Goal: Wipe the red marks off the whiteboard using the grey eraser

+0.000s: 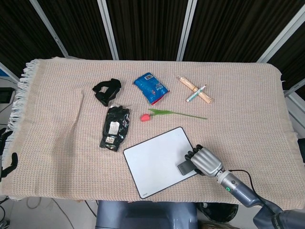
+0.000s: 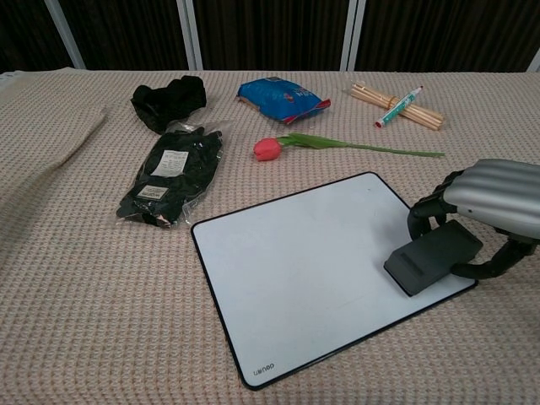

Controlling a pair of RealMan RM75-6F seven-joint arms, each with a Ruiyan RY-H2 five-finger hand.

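Leftmost on the cloth-covered table (image 1: 57, 157), toward the far edge, lies a bundle of black straps (image 1: 106, 90), and just nearer than it a clear packet of black items (image 1: 115, 127) with white labels. Next along, a blue snack bag (image 1: 150, 88) sits near the far edge, and a red tulip (image 1: 172, 113) lies with its bloom to the left and its green stem running right. Past these, a bunch of wooden sticks (image 1: 195, 89) rests toward the far right corner with a green-and-white marker (image 1: 196, 93) lying across it.

Closer to the near edge, right of centre, the whiteboard (image 1: 157, 160) lies flat and slightly turned; its white face shows no red marks in either view. At the board's right edge the grey eraser (image 2: 433, 256) rests on the surface, held by the right hand (image 1: 205, 161), whose fingers curl over its top while the thumb hooks around its outer side. The left hand shows only at the left edge of the head view.
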